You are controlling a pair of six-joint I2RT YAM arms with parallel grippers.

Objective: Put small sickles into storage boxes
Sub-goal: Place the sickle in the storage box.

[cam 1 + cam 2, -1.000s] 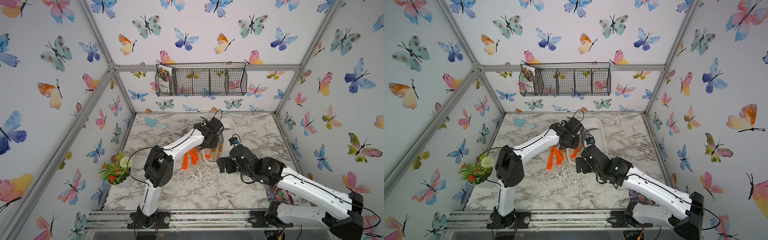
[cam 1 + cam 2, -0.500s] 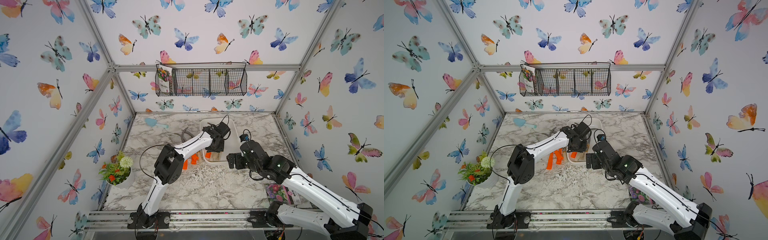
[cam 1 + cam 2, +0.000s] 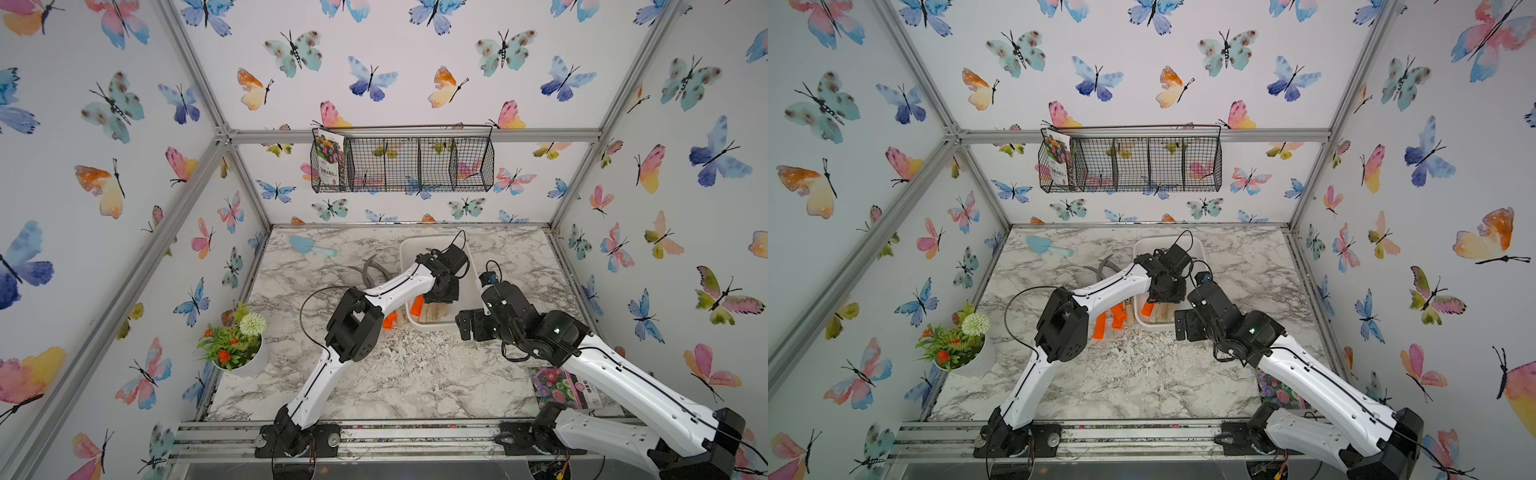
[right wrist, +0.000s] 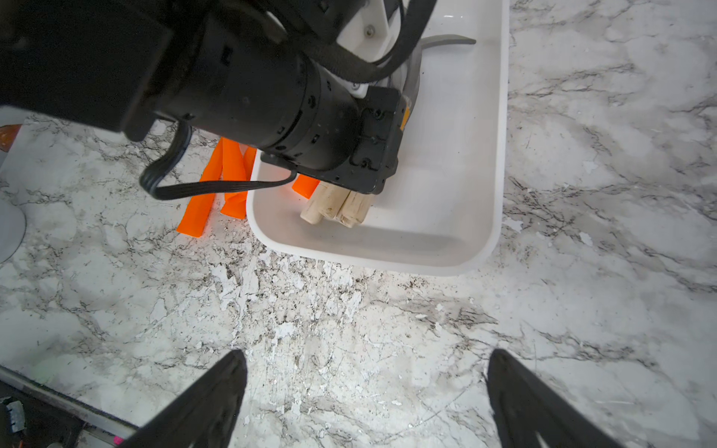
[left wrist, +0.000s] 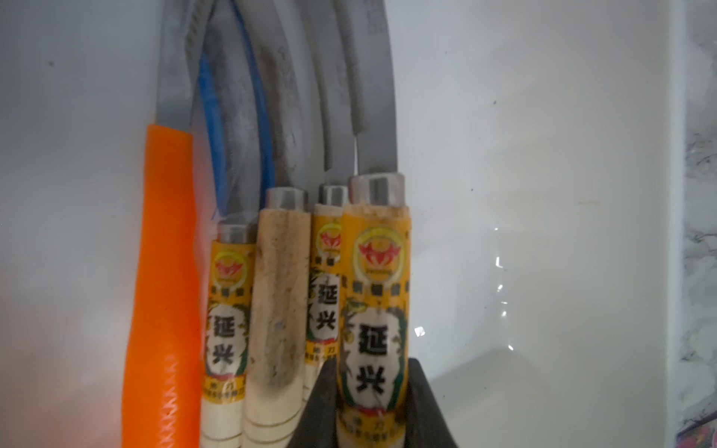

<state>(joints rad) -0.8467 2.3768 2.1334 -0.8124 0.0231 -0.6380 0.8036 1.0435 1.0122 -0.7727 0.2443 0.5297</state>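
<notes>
left hand [image 5: 371, 391] is clamped on a wood-handled sickle [image 5: 375, 271], its long axis along the tray [image 4: 461, 147], parallel to the other sickles [image 5: 283, 294]. right hand [image 4: 364, 384] hangs apart over the desk [image 4: 349, 322].

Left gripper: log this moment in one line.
left gripper: shut on wood-handled sickle | white tray: four other sickles inside | right gripper: open, empty
</notes>
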